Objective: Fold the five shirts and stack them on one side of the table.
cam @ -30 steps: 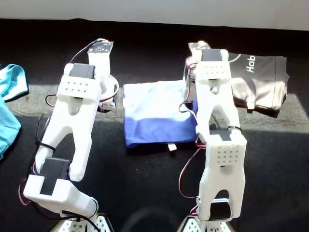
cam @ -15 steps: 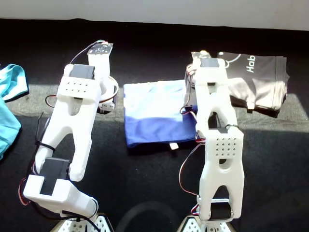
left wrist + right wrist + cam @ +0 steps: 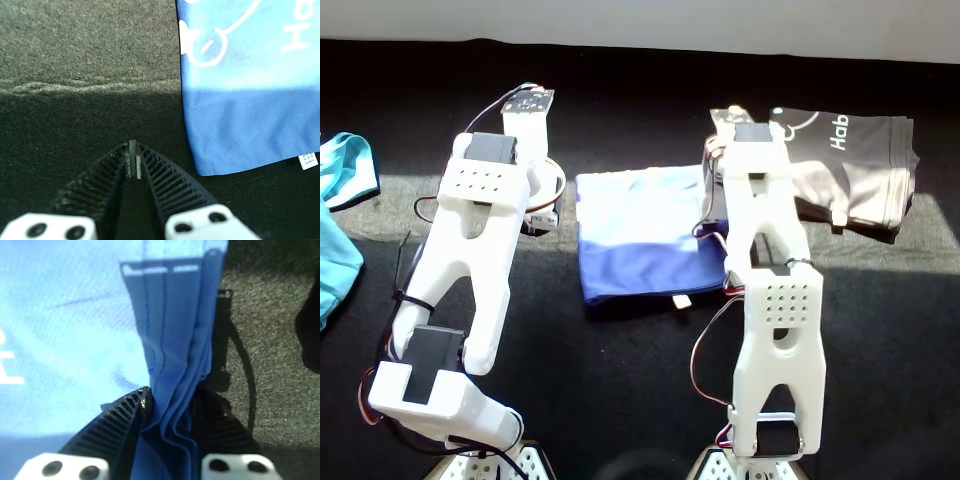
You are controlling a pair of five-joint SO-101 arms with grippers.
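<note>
Right fingers (image 3: 122, 422): closed on the bunched, layered edge of the blue shirt (image 3: 75, 315). Several folds of cloth are pinched between the two fingers, and the seam lines run straight up from the grip. The dark table (image 3: 270, 340) shows just beside that edge.

Left fingers (image 3: 162, 175): closed tip to tip with nothing between them, over bare table (image 3: 75, 50). They sit just beside the shirt's opposite edge (image 3: 250, 100) and do not touch it. White print shows on the lit part of the shirt, and a small white tag (image 3: 309, 160) sticks out at its near hem.

High view:
- The blue shirt (image 3: 640, 235) lies flat as a folded rectangle between the two arms, half in a band of sunlight and half in shade. The tag (image 3: 678, 303) is at its near edge.
- The right arm (image 3: 775, 300) stretches along the shirt's right side, with its wrist at the far right corner.
- The left arm (image 3: 480, 240) stretches along the left side, clear of the cloth.
- A grey shirt (image 3: 860, 175) with white print lies folded at the far right of the table (image 3: 620, 380), just beyond the right wrist.
- A turquoise garment (image 3: 338, 200) lies crumpled at the left edge, well apart from the others and cut off by the frame.
</note>
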